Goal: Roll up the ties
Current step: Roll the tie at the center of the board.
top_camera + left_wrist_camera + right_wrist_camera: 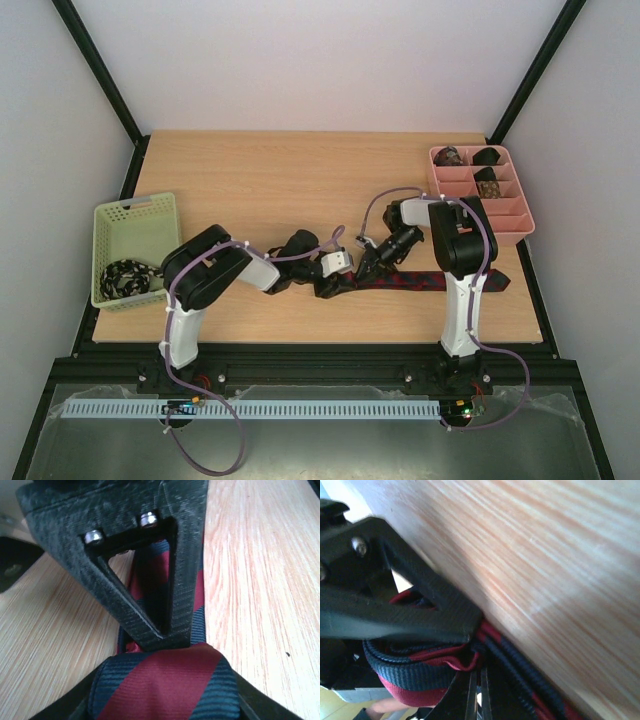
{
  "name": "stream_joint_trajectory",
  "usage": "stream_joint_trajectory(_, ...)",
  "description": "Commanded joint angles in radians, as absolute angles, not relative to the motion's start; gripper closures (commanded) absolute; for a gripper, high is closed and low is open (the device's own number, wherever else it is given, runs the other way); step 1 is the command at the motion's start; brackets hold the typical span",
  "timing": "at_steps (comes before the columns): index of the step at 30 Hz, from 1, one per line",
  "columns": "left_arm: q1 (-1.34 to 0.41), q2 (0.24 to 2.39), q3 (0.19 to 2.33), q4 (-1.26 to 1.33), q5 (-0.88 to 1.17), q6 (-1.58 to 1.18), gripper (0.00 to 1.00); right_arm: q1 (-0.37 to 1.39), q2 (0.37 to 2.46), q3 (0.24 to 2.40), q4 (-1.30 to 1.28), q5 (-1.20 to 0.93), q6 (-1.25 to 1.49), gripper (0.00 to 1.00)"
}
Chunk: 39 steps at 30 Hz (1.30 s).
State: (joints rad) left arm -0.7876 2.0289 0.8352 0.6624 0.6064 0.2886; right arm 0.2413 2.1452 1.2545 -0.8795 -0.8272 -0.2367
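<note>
The dark red fabric necktie with navy stripes [440,282] lay stretched across the near part of the light wooden table [280,180], its left end wound into a small coil. The left gripper [333,282] stood part open around that coil, a finger close on each side, though whether it squeezed could not be told. The right gripper [372,264], jaws nearly closed, rested its tip on the flat strip just beside the coil.

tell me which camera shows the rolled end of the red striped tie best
Left wrist: the rolled end of the red striped tie fills the foreground, stripes sharp. Right wrist shows blurred layers, partly hidden; top external shows only its flat tail.
</note>
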Motion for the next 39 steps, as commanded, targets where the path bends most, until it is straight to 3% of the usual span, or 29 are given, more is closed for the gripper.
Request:
stream_joint_trajectory(1, -0.795, 2.047, 0.84, 0.59, 0.548, 0.292, 0.61, 0.239, 2.186, 1.24, -0.805, -0.693, -0.187, 0.98)
stream_joint_trajectory(4, -0.794, 2.01, 0.803, 0.489, 0.51, 0.365, 0.68, 0.229, 2.115, 1.262, -0.853, -0.713, -0.22, 0.82)
stream_joint_trajectory(9, -0.793, 1.988, 0.777, 0.325, 0.451, 0.431, 0.69, 0.229, 2.031, 1.287, -0.957, -0.79, -0.267, 0.55)
stream_joint_trajectory(13, -0.796, 1.993, 0.784, 0.294, 0.427, 0.442, 0.68, 0.244, 2.017, 1.296, -1.006, -0.873, -0.28, 0.49)
stream_joint_trajectory(23, -0.805, 2.0, 0.807, 0.279, 0.415, 0.44, 0.66, 0.287, 2.103, 1.313, -0.913, -0.848, -0.178, 0.63)
stream_joint_trajectory(25, -0.805, 2.001, 0.806, 0.275, 0.412, 0.44, 0.64, 0.287, 2.117, 1.32, -0.911, -0.83, -0.175, 0.73)
stream_joint_trajectory(28, -0.804, 2.0, 0.806, 0.273, 0.407, 0.433, 0.62, 0.286, 2.124, 1.308, -0.914, -0.791, -0.18, 0.96)
stream_joint_trajectory(29, -0.805, 1.997, 0.804, 0.276, 0.406, 0.431, 0.59, 0.283, 2.124, 1.298, -0.913, -0.78, -0.183, 0.98)
stream_joint_trajectory(34, -0.797, 1.963, 0.816, 0.308, 0.432, 0.4, 0.37, 0.256, 2.12, 1.24, -0.883, -0.731, -0.22, 0.99)
stream_joint_trajectory(39, -0.795, 1.916, 0.801, 0.402, 0.492, 0.374, 0.28, 0.234, 2.121, 1.192, -0.817, -0.644, -0.242, 0.99)
